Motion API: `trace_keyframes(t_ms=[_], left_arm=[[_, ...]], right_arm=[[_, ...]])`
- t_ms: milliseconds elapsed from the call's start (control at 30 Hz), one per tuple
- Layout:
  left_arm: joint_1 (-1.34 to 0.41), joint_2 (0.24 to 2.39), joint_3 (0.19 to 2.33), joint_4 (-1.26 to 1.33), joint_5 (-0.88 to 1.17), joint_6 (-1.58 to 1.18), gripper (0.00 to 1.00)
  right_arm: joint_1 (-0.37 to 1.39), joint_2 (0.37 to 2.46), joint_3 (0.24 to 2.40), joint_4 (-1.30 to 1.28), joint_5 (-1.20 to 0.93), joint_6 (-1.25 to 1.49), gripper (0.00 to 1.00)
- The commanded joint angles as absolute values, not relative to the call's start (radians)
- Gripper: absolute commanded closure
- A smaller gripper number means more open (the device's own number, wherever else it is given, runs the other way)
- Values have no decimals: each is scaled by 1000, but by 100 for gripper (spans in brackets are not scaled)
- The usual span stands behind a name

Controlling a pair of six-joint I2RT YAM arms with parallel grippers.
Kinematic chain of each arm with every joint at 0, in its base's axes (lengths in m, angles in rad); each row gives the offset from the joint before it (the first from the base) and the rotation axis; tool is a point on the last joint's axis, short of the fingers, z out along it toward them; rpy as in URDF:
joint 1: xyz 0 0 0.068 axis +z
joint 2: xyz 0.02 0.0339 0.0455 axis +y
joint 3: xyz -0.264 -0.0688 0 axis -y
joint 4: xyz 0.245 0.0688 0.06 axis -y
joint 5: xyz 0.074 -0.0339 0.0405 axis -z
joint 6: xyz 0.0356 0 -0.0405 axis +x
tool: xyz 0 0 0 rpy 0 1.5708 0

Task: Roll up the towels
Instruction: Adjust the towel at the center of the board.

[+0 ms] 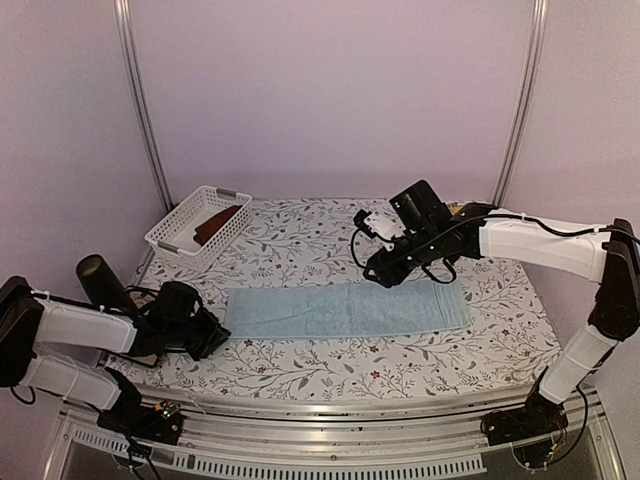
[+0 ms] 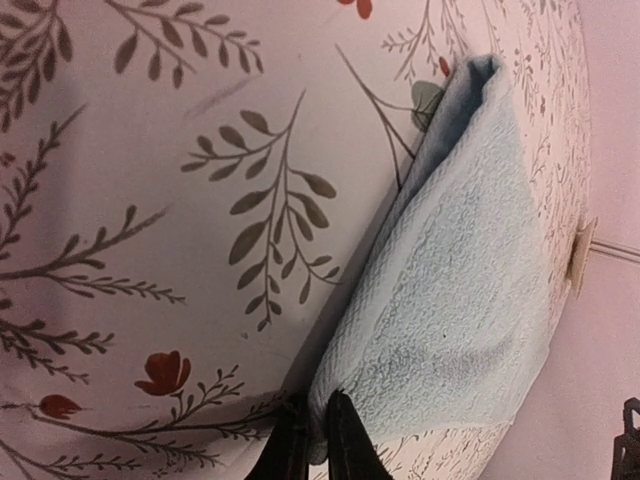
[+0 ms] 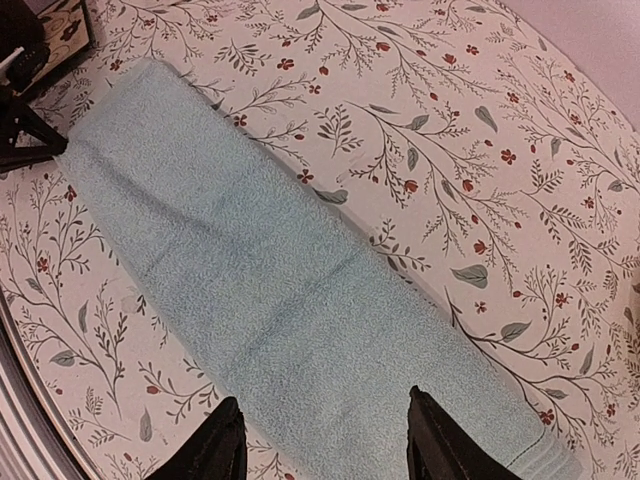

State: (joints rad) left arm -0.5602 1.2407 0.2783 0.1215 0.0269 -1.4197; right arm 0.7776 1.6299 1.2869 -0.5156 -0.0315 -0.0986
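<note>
The light blue towel (image 1: 345,309) lies folded in a long strip across the middle of the floral tablecloth. My left gripper (image 1: 212,335) is at its left end, shut on the near corner of the towel (image 2: 440,300), which it lifts a little. My right gripper (image 1: 385,272) hovers open above the strip's right part, with the towel (image 3: 290,290) below and between its fingers (image 3: 215,450). The rust-red towel (image 1: 218,224) lies in the white basket (image 1: 180,243) at the back left.
A black cylinder (image 1: 100,278) lies at the left table edge behind my left arm. The metal table rail (image 1: 330,450) runs along the front. A floral tablecloth (image 1: 330,365) covers the table.
</note>
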Motion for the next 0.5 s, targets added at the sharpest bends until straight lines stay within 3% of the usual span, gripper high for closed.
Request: trace_keyframes(t_ms=[0,133,467], left_arm=[[-568,1282,288,54,-15,-1393,91],[-567,1304,312,57,-19,-1370,100],[-569,1236,415,-55,-69,-1282,100]], right_arm=[[776,1600,1269,-522,-15,-117,44],[776,1602,1270,-526,-14,-121,44],[776,1590,1252,-532,-9,-113,44]])
